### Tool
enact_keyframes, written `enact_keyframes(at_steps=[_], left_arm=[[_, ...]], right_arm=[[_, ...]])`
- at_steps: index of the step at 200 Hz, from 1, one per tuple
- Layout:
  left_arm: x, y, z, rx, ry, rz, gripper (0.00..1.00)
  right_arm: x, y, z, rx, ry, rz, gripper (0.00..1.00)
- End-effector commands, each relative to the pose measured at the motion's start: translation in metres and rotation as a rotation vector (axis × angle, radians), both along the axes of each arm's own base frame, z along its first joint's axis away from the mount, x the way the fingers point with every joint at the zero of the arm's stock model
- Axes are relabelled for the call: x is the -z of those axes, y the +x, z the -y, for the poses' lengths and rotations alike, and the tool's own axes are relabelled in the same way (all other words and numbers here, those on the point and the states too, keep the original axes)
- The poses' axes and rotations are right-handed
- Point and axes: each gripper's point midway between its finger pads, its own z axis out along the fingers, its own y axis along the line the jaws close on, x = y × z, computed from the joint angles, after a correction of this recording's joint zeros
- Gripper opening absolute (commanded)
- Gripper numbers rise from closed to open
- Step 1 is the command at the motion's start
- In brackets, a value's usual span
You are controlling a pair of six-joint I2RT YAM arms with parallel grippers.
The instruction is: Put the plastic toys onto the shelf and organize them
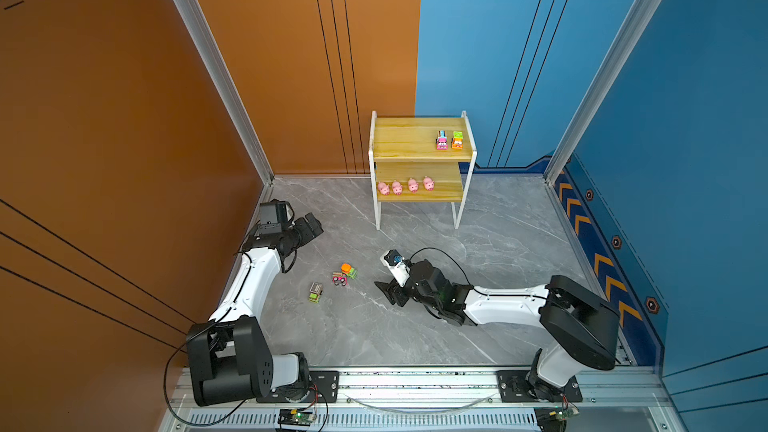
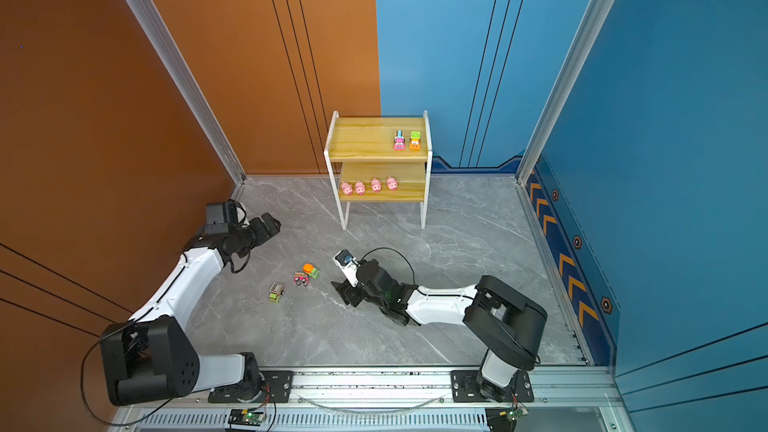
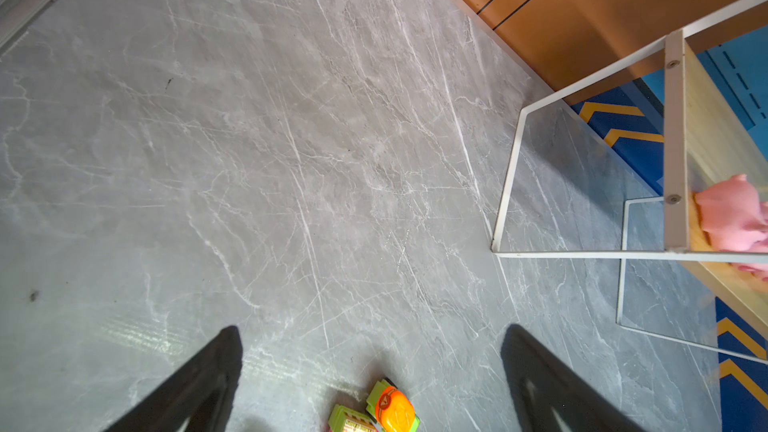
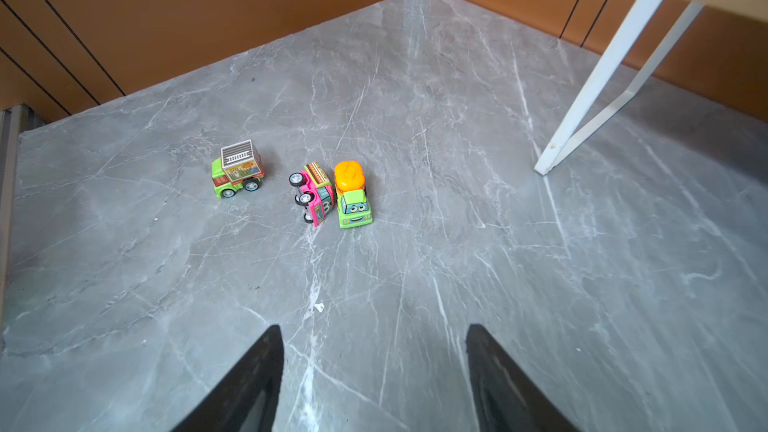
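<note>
Black left gripper (image 3: pixel 372 329) is empty, fingers wide apart; nearer the arm bases, unshelved on the floor (image 1: pixel 498 243), lie a green box truck (image 1: pixel 316 292), then a pink truck (image 1: pixel 339 279) on its side touching a mixer truck (image 1: pixel 349 270). The right gripper (image 4: pixel 374 327), fingers apart, empty, faces them; the shelf (image 1: pixel 403 139) holds four pigs (image 1: pixel 412 185) below and two trucks (image 1: pixel 441 141) above, so six of nine placed

Both the left arm (image 1: pixel 249 284) and the right arm (image 1: pixel 505 305) pair glossy white link shells with bulky matte-black joint housings and end in black, tapered, triangular jaws. A thin black cable (image 1: pixel 432 248) loops by the right wrist's white camera module (image 1: pixel 398 272), and each black base plate (image 1: pixel 324 380) is fixed with silver screws.
</note>
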Motion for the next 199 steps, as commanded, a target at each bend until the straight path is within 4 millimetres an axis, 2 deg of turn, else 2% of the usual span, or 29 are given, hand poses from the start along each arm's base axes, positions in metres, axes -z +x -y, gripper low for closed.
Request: enact_keyframes(at_steps=[1,46,80,89,90,93,117,199], left_arm=[[-0.001,0.002,0.002,0.000,-0.046,-0.010,0.99],[0.003,0.004,0.002,-0.001,-0.065,-0.024,1.00],[0.002,0.005,0.007,0.015,-0.079,-0.021,0.99],[0.003,0.004,0.008,0.019,-0.080,-0.022,0.99],[0.002,0.005,0.008,0.020,-0.080,-0.021,0.99],[0.002,0.005,0.009,0.022,-0.079,-0.019,0.99],[-0.001,0.005,0.017,0.050,-0.076,-0.011,0.99],[-0.005,0.004,0.045,0.147,-0.067,-0.001,0.99]], right_arm=[[-0.012,0.010,-0.027,-0.015,0.129,-0.007,0.68],[0.009,0.029,-0.061,-0.040,0.168,-0.070,0.62],[0.021,0.040,-0.078,-0.059,0.149,-0.092,0.60],[0.017,0.041,-0.081,-0.066,0.151,-0.088,0.60],[0.025,0.041,-0.081,-0.066,0.139,-0.096,0.60],[0.033,0.041,-0.081,-0.066,0.128,-0.105,0.59],[0.044,0.042,-0.087,-0.081,0.108,-0.123,0.58],[0.065,0.048,-0.099,-0.098,0.052,-0.140,0.50]])
